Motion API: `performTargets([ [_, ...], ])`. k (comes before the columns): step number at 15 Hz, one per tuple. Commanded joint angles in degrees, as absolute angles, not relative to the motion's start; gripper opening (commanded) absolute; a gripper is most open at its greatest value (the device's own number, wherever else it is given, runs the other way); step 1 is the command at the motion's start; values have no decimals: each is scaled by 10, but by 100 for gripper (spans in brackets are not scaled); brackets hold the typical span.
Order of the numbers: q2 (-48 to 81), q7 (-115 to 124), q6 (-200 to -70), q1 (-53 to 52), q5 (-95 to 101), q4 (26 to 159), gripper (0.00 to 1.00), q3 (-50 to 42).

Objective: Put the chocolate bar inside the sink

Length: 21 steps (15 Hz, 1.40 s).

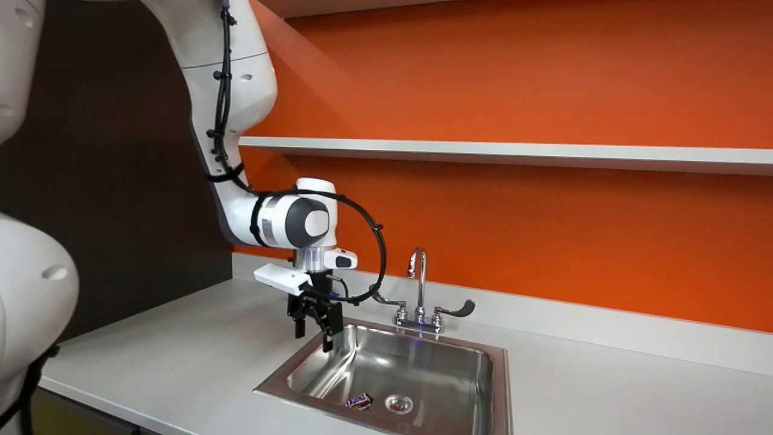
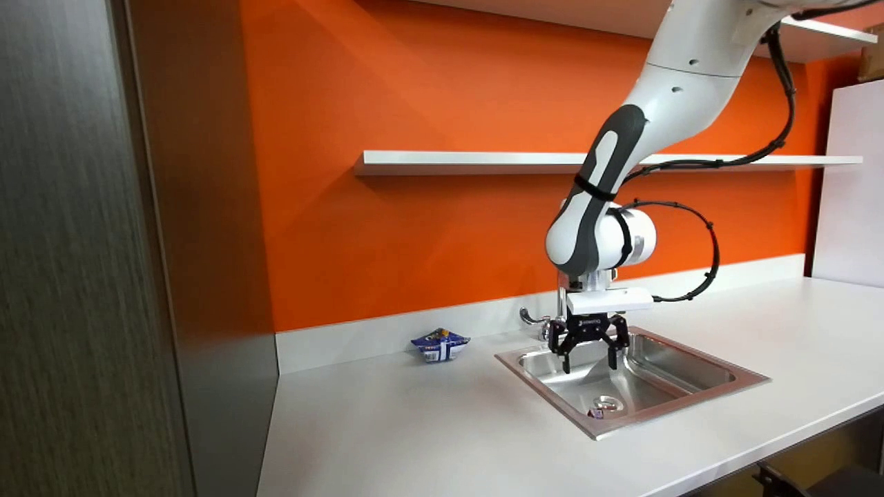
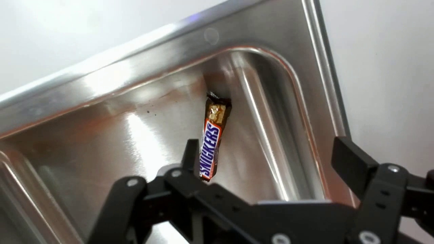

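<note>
One chocolate bar (image 3: 211, 144) in sink (image 1: 501, 383); white counter (image 2: 387, 414) around, orange wall (image 1: 543, 229) behind; claw (image 2: 589, 366) spread wide, empty.

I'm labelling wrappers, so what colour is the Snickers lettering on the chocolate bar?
Bluish purple on white; the chocolate bar shows best in the wrist view.

White counter (image 2: 373, 428), one packet (image 2: 442, 347), one sink (image 1: 500, 374)

The long, pale surface runs along a matching white backsplash (image 2: 359, 343). The steel sink is let into it, its flat rim lying on top. The packet, blue and white, sits near the backsplash, apart from the sink. A chrome faucet (image 1: 421, 293) stands at the sink's back edge; on rim or counter, I can't tell from here.
</note>
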<state>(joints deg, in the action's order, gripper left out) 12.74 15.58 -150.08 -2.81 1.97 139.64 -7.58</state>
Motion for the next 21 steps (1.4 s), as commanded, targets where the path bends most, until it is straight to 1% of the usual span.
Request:
performTargets([
  [1, 40, 173, -1483, -42, 73, 1467, 100, -66],
  [8, -74, 156, -1460, -33, 111, 1554, 100, -23],
  [13, -164, 139, -1407, -34, 98, 1611, 100, 10],
  [14, -103, 148, -1437, -28, 91, 1576, 100, 9],
  [17, -140, 146, -1420, -28, 90, 1598, 100, 19],
  [21, -145, 145, -1416, -28, 89, 1599, 100, 19],
])
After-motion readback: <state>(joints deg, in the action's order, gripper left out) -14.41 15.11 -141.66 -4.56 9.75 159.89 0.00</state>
